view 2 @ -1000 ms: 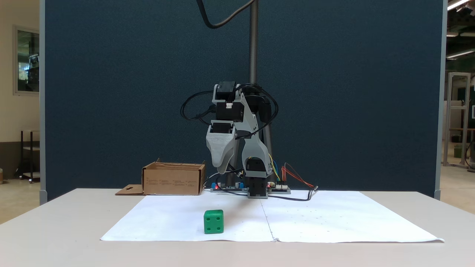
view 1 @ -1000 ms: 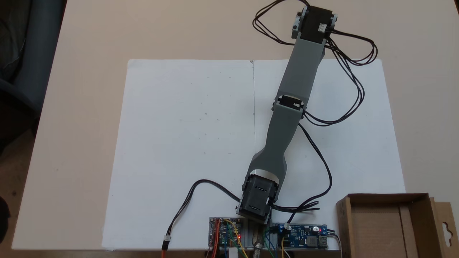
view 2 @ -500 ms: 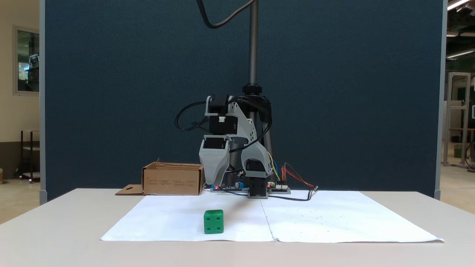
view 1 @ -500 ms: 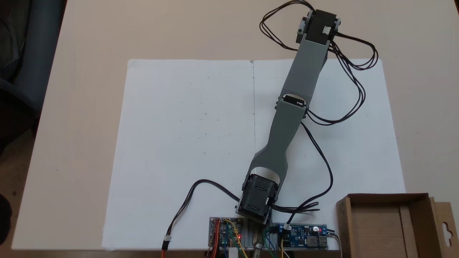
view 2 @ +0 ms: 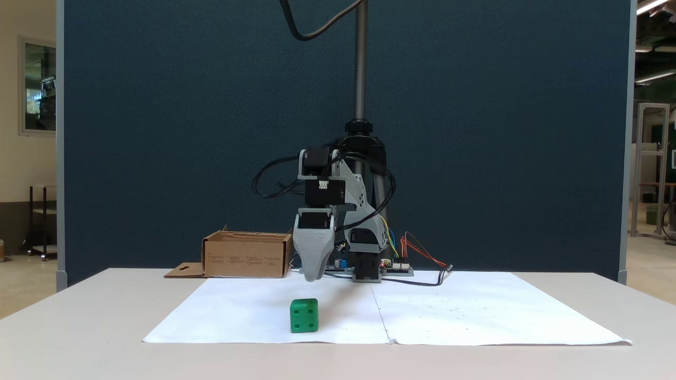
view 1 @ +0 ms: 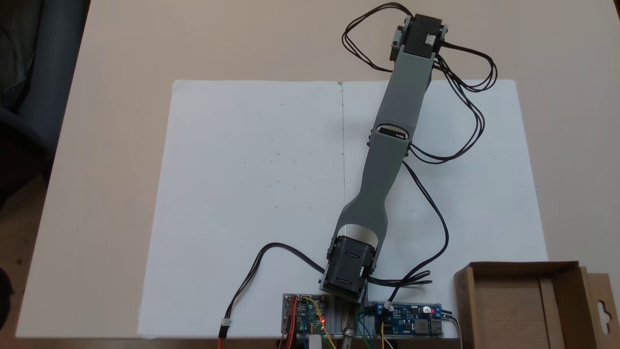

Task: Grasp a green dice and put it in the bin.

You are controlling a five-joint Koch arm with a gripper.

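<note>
The green dice (view 2: 304,315) sits on the white paper sheet (view 2: 449,311) near the sheet's front edge in the fixed view from table level, just to the left of the sheet's centre crease, with a face of four pips turned toward that camera. The gripper (view 2: 313,274) hangs above the sheet, behind the dice and a little to its right in that view, pointing down with its grey tip clear of the paper and apart from the dice. Only one grey jaw faces the camera, with the other hidden behind it, so I cannot tell whether the jaws are parted or closed; nothing is seen between them. In the fixed view from above, the grey arm (view 1: 387,160) stretches from its base at the sheet's near edge diagonally across the sheet's right half, and its black wrist motor (view 1: 420,36) lies just past the sheet's far edge, hiding whatever is beneath it. The bin (view 1: 523,305) stands on the sheet's lower right corner in the view from above, with its slotted hang-tab flap (view 1: 600,308) on the side away from the sheet; in the table-level view the bin (view 2: 247,256) appears on the sheet's far left corner. Two circuit boards (view 1: 363,320) lie along the sheet's near edge one on each side of the arm's base.
</note>
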